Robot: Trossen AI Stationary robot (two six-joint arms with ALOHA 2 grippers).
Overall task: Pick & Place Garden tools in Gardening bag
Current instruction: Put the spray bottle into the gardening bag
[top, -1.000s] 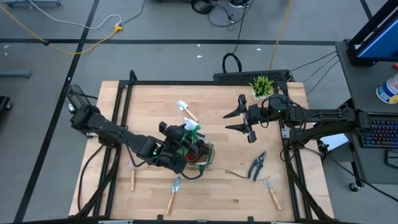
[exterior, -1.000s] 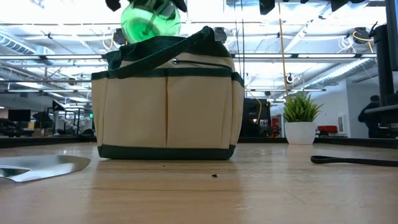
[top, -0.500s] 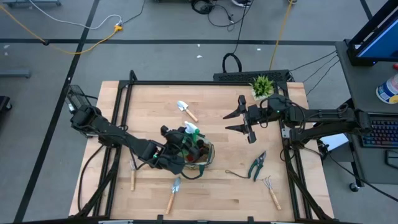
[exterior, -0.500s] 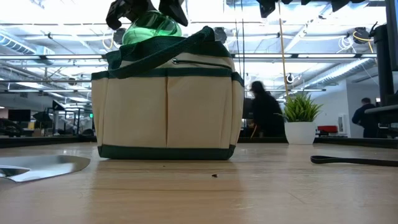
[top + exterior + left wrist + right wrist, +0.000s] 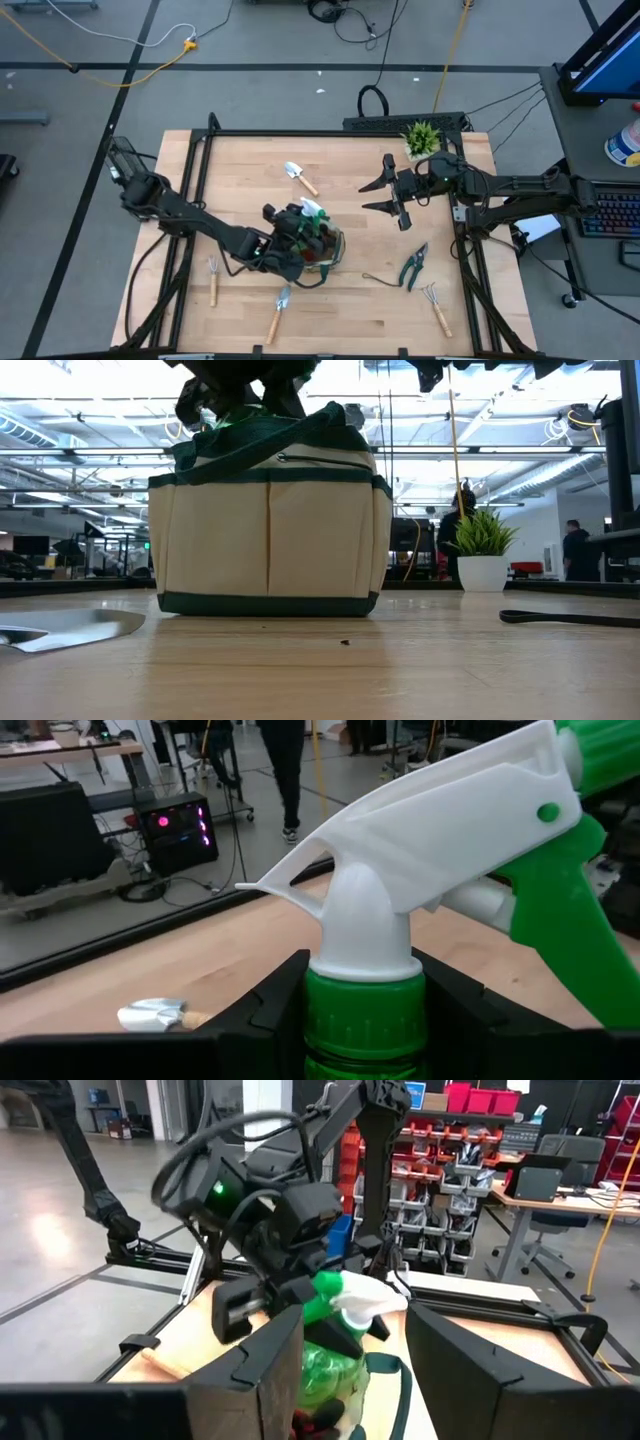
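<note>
Since a second ago the left pincer has sunk, pinching the spray bottle upright by its neck, straight above the gardening bag; right pincer waits spread, farther off.

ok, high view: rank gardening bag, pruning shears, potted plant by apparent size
1. gardening bag, largest, though partly covered by the left gripper
2. pruning shears
3. potted plant, close to the shears; that order is unsure
</note>
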